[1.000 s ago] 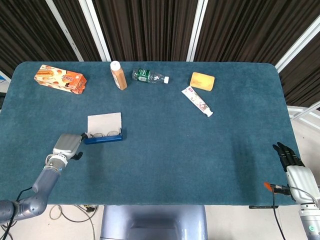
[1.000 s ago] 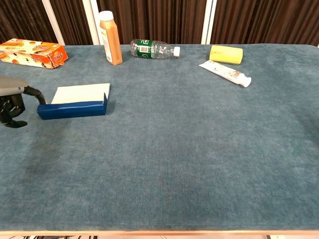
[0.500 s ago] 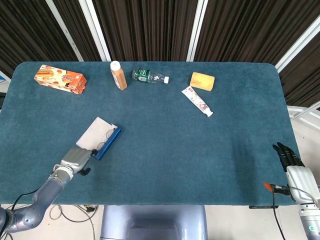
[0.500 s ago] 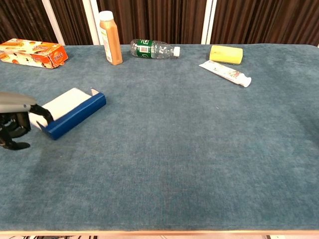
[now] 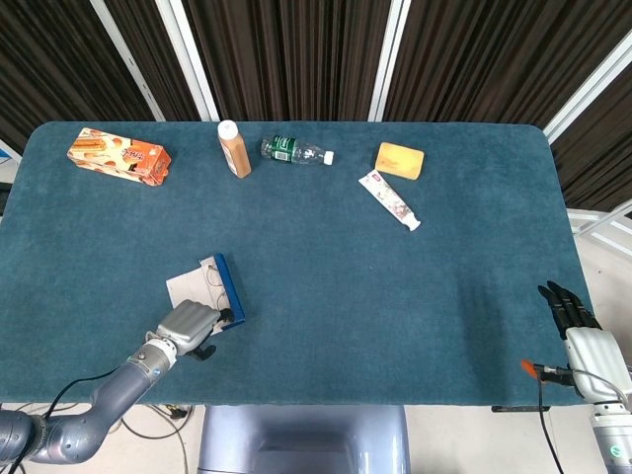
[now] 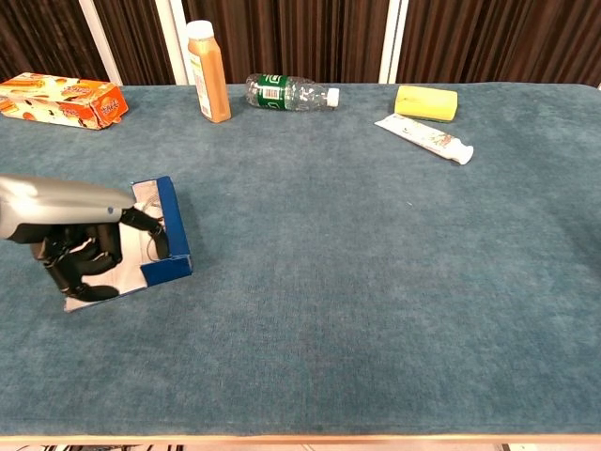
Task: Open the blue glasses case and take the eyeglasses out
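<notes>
A teal felt-like cloth covers the table [image 5: 395, 316] from edge to edge, its corners rounded in the head view. Behind it hangs a dark, ribbed curtain [image 5: 286, 49] crossed by slanting white bars [image 5: 188, 59].

Near the front left of the table lies the blue glasses case [image 5: 228, 289], open, with its pale lined lid [image 5: 186, 287] flat on the cloth and the blue side standing up. In the chest view the eyeglasses [image 6: 155, 227] show as thin wire inside the case [image 6: 176, 230]; they are small and partly hidden, so only their frame can be made out. The left hand [image 5: 190, 324] is at the near end of the case, its dark fingers [image 6: 80, 263] curled over the pale lid and one finger reaching to the blue wall; it seems to be touching the case, though a firm hold cannot be told from either view.

The right hand [image 5: 571, 308] rests off the table at the right front corner, dark fingers stretched out and slightly apart, holding nothing.

Along the far edge sit an orange snack box [image 5: 118, 156], an upright orange juice bottle [image 5: 234, 148], a clear water bottle [image 5: 295, 151] on its side, a yellow sponge [image 5: 399, 160] and, just nearer, a white tube [image 5: 389, 199] lying at a slant, all well apart from the case
</notes>
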